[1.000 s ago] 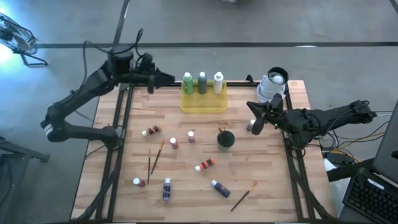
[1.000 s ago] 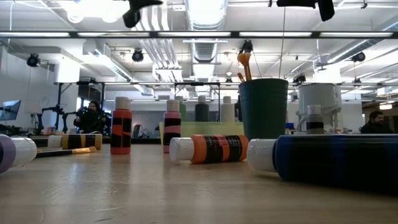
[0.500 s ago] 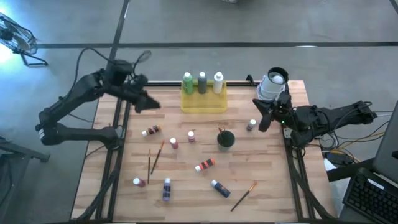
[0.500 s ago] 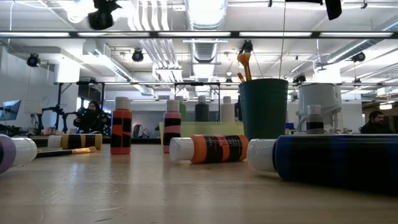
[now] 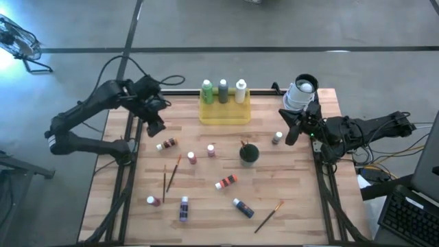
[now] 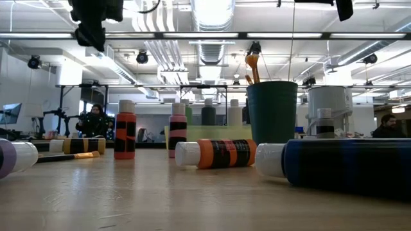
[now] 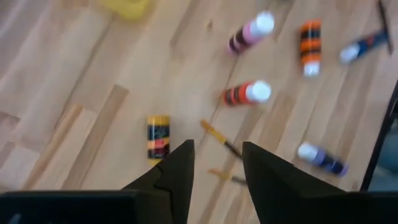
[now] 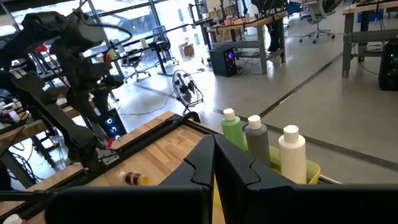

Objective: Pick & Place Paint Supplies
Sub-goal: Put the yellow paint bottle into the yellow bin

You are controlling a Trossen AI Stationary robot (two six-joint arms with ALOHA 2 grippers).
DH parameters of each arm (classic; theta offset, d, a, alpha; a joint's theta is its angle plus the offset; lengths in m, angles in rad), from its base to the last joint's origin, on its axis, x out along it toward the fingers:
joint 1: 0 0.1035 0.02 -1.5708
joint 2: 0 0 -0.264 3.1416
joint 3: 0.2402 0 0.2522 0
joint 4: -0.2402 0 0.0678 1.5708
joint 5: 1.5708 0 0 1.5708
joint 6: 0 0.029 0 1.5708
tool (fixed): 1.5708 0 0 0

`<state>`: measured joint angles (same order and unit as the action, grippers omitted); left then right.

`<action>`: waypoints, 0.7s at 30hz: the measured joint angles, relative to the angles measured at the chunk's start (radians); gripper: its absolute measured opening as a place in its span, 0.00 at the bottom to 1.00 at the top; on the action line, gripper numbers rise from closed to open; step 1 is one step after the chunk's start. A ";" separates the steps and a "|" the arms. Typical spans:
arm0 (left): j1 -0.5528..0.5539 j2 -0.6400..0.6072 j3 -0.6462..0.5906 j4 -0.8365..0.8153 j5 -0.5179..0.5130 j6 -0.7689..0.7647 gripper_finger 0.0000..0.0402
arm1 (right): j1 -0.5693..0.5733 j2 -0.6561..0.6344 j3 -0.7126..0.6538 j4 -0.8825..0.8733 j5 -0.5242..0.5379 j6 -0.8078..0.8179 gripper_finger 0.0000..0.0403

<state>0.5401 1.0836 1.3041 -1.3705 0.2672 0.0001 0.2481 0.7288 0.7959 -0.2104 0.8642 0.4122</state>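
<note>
Over on the table's left side, the left gripper (image 5: 155, 126) is still high up, coming down toward a yellow-and-black bottle (image 5: 167, 144) that's been left lying on its side. From the left wrist view, that bottle (image 7: 158, 136) is seen just ahead of the jaws and a bit off to one side, long axis roughly in line with the fingers (image 7: 180, 171), so a small shift would probably be needed. Jaws are parted, nothing pinched. The right gripper (image 5: 291, 130) is parked near the right edge, jaws pressed together, empty. Three bottles are already stood in the tray (image 5: 224, 115); the rest are scattered around the cup (image 5: 249, 154). No label text can be read.
</note>
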 joint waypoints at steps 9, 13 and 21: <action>-0.019 0.096 -0.076 -0.041 -0.070 0.083 0.44 | 0.000 0.000 0.000 0.001 0.000 0.000 0.02; -0.020 0.128 -0.148 -0.036 -0.167 0.085 0.48 | 0.000 0.000 0.000 0.001 0.000 0.000 0.02; -0.025 0.131 -0.307 0.086 -0.180 0.049 0.50 | 0.000 0.000 0.000 0.002 0.007 0.000 0.02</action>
<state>0.5154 1.2147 0.9975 -1.2842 0.0876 0.0488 0.2478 0.7288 0.7959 -0.2081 0.8713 0.4122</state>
